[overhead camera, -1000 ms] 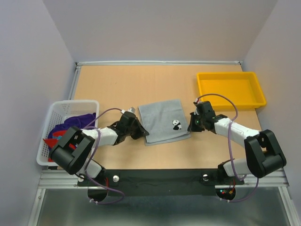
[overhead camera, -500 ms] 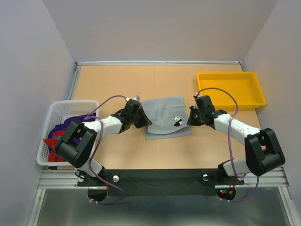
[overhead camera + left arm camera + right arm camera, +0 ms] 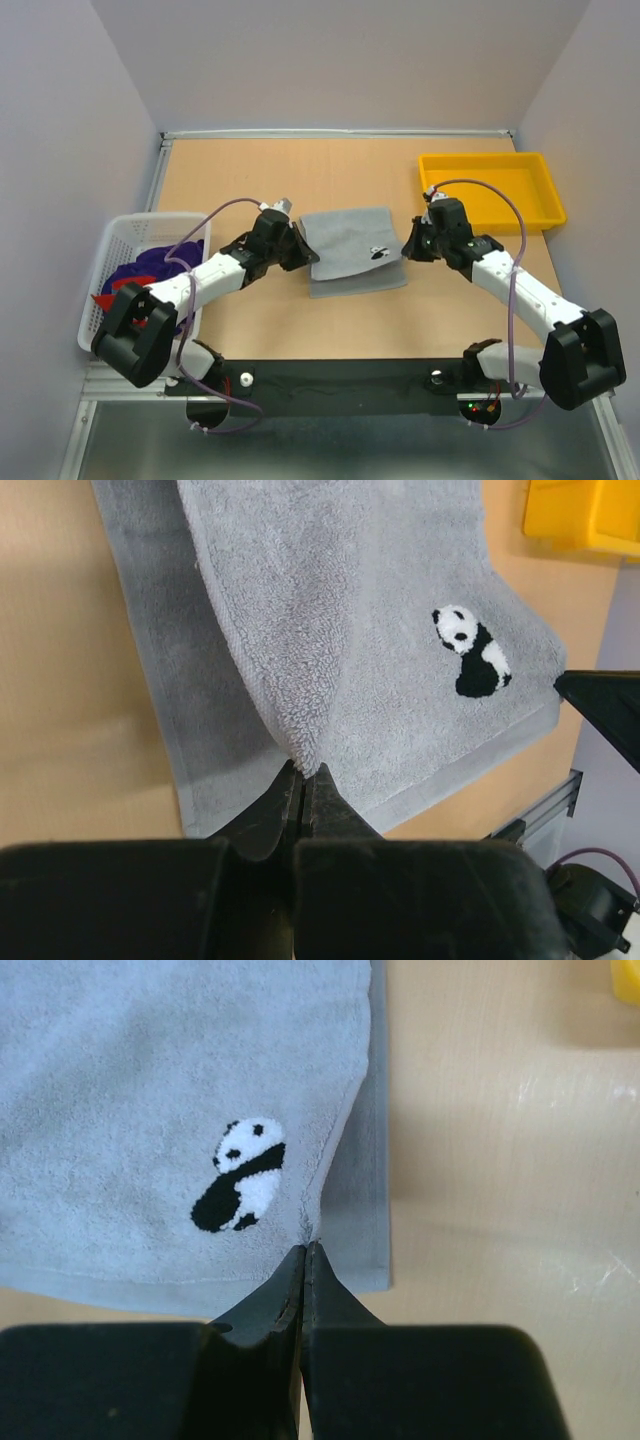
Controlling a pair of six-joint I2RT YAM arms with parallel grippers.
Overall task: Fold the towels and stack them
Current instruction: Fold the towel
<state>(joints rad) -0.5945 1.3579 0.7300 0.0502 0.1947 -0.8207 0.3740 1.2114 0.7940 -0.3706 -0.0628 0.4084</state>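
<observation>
Grey towel (image 3: pixel 350 250) on table (image 3: pixel 250 170), its side edges pinched by left pincer (image 3: pixel 305 250) and right pincer (image 3: pixel 408 248).

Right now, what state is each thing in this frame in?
grey panda towel, part-folded, top layer pinched at both sides
left end effector, shut on the towel
right end effector, shut on the towel
yellow tray, empty
white mesh basket, holds purple towels and red towel

Left end effector (image 3: pixel 303 776) and right end effector (image 3: pixel 304 1253) pinched closed
</observation>
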